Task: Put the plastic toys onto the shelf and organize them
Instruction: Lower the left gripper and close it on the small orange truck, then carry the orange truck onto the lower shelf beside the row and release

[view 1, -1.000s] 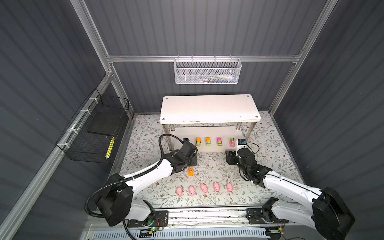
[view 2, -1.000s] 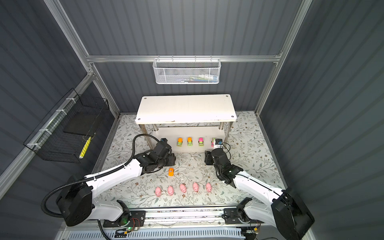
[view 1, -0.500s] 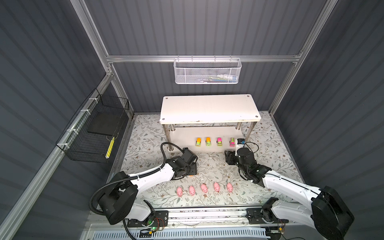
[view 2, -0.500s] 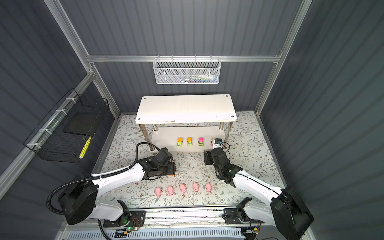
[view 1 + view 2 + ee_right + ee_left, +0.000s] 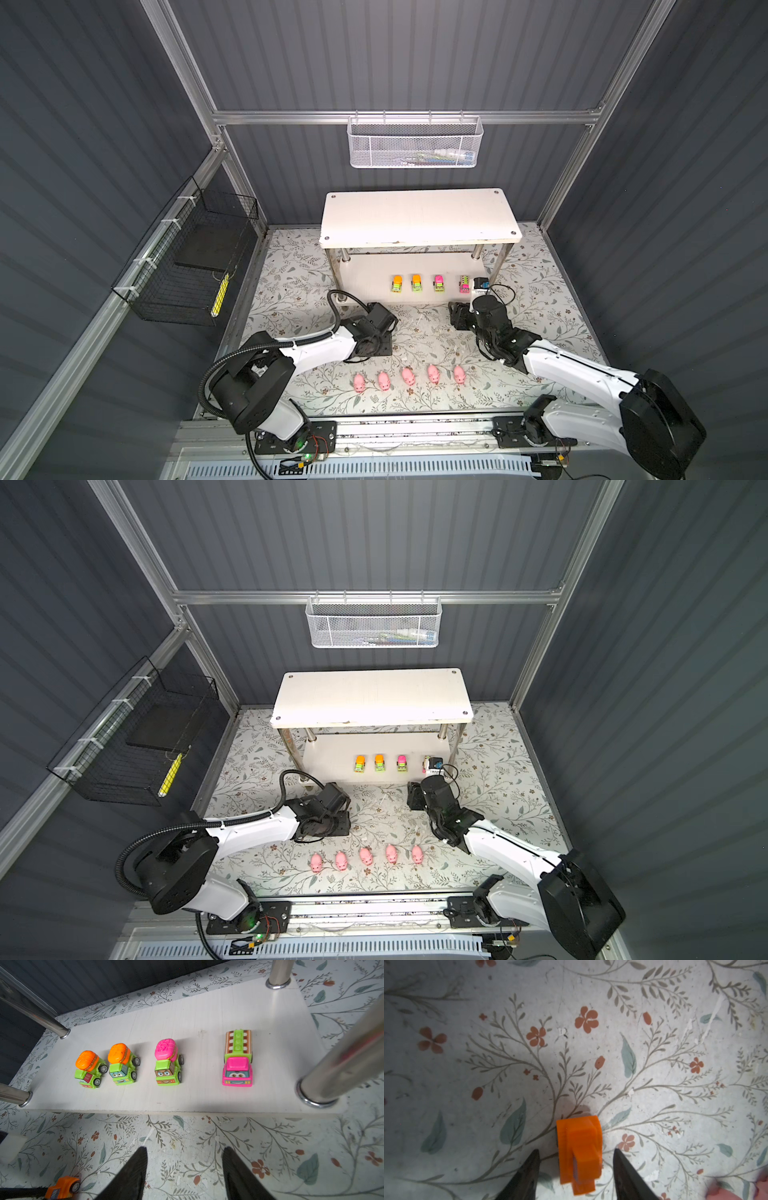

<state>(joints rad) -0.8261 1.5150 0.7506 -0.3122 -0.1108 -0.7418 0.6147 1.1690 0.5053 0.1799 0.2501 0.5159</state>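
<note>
- Toys first: the small orange plastic toy car (image 5: 579, 1153) sits on the flowery mat (image 5: 633, 1022), in front of the white two-board shelf with shiny legs (image 5: 415, 216), not on it yet
- The left gripper (image 5: 576, 1150) is low over the orange car, with one black finger on each side. A bit of mat shows on both sides, so it is not squeezing the car
- The right gripper (image 5: 184, 1157) hangs in front of the lower board (image 5: 207, 1097), fingers apart, holding nothing
- What could go wrong: the car has wheels, so if one finger touches first it may roll or spin away
- The car is small and smooth, so a pinch near its edge may let it pop out on the way up
- The gap under the top board (image 5: 370, 696) looks low, so the gripper may bump that board or a metal leg (image 5: 332, 1059) going in
- A wide move on the lower board may knock over the trucks already there
- The pigs lie near the left arm, so a low swing may push them out of line
- Counting: one orange car on the mat
- Four trucks in a row on the lower board: two lime green trucks with orange tops (image 5: 89, 1068), one lime green truck with a pink top (image 5: 167, 1061), one pink truck with a green back (image 5: 238, 1059)
- Five pink plastic pigs (image 5: 408, 376) in a row on the mat
- Ten toys in all, four on the shelf, six to go
</note>
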